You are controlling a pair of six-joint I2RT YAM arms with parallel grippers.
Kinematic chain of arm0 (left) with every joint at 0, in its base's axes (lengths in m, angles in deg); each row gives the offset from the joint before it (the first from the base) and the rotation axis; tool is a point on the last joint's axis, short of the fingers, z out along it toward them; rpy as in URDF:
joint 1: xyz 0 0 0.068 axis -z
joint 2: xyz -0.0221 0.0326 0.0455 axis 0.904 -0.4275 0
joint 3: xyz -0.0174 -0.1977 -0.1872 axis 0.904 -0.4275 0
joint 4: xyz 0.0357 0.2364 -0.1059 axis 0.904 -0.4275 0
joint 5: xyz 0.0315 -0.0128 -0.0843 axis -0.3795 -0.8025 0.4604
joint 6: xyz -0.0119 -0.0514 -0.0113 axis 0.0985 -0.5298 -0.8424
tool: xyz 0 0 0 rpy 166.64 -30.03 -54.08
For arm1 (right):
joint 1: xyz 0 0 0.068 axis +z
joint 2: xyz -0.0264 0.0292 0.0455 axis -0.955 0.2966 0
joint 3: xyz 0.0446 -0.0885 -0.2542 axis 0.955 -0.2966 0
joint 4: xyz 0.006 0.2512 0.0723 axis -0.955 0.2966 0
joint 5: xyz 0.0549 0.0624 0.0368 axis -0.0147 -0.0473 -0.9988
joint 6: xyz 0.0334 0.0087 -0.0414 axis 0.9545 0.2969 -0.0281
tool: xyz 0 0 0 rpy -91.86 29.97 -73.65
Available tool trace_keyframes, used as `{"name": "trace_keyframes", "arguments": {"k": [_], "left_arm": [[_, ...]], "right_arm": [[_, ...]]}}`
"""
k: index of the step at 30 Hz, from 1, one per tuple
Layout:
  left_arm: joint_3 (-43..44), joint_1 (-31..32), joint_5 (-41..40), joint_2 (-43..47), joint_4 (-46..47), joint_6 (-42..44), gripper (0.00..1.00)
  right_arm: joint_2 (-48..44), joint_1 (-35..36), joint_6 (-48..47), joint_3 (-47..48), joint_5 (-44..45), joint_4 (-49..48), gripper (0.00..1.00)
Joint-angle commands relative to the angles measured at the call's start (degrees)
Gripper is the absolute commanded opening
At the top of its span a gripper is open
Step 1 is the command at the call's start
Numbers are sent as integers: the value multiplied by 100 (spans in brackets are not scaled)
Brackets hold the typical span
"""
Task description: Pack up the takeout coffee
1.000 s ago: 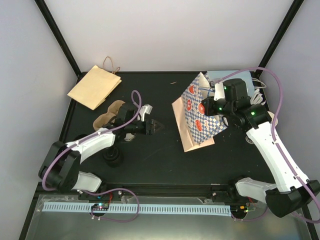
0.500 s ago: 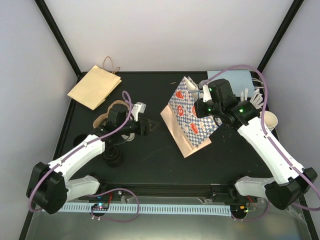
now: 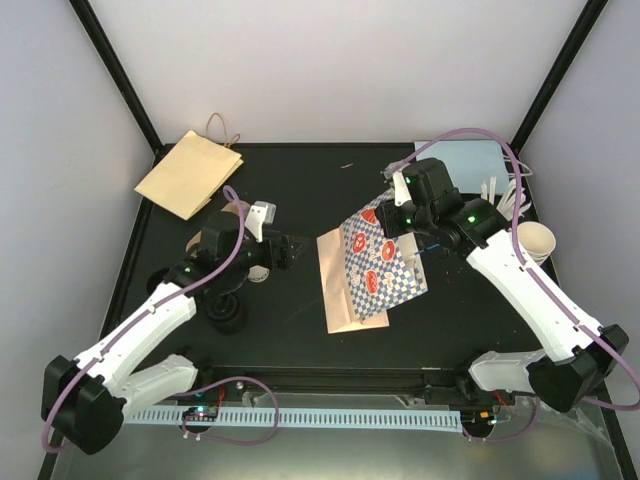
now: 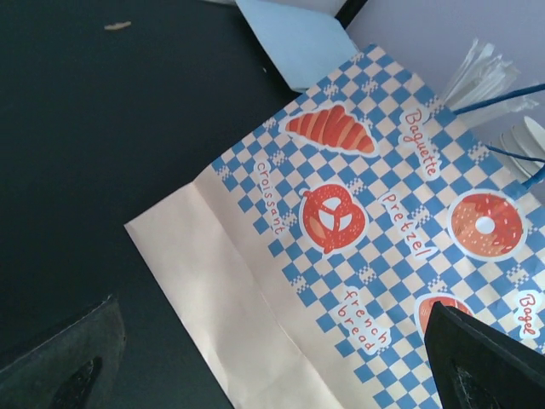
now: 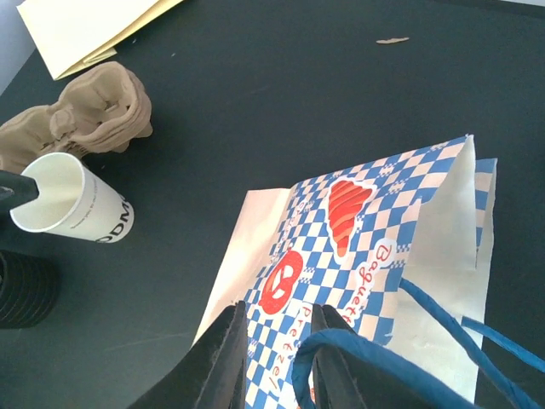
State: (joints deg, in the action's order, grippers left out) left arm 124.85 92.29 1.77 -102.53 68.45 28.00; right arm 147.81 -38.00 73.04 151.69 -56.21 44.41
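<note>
A creased paper bag (image 3: pixel 365 275), checked blue and white with red pastries printed on it, is being shown mid-frame on the dark tabletop (image 3: pixel 300 180). The right fingers (image 5: pixel 223 358) are being held narrowly apart at its blue cord handle (image 5: pixel 366 356); a grip cannot be told. The left fingers (image 4: pixel 68 358) are being held wide and empty. A white paper cup (image 5: pixel 72 209) is standing upright at centre left.

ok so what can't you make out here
1. Whether the right gripper jaws grip the blue handle: in the right wrist view the loop crosses in front and runs off the bottom edge; in the top view the right arm covers it.
2. Inside the checkered bag: no view faces its mouth.
3. Print on the white cup: only part shows round its curve in the right wrist view; too small from the top.
</note>
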Motion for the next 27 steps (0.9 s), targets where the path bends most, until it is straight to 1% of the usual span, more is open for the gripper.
{"name": "trace_keyframes", "arguments": {"k": [1,8,14,16,23,27], "left_arm": [[210,-59,-179,231,-13,7,99],[224,-52,260,415,139,142,99],[141,-70,72,459,219,41,99],[80,-79,79,486,337,-44,99],[72,-83,170,542,465,-106,99],[103,-72,373,514,582,-207,99]], "right_arm": [[14,45,-34,156,-302,-125,24],[-131,45,-14,162,-406,-260,25],[-186,50,23,162,-670,-326,25],[-221,49,37,181,-560,-279,26],[-650,34,-17,163,308,-58,28],[-966,38,-27,52,403,-48,29]]}}
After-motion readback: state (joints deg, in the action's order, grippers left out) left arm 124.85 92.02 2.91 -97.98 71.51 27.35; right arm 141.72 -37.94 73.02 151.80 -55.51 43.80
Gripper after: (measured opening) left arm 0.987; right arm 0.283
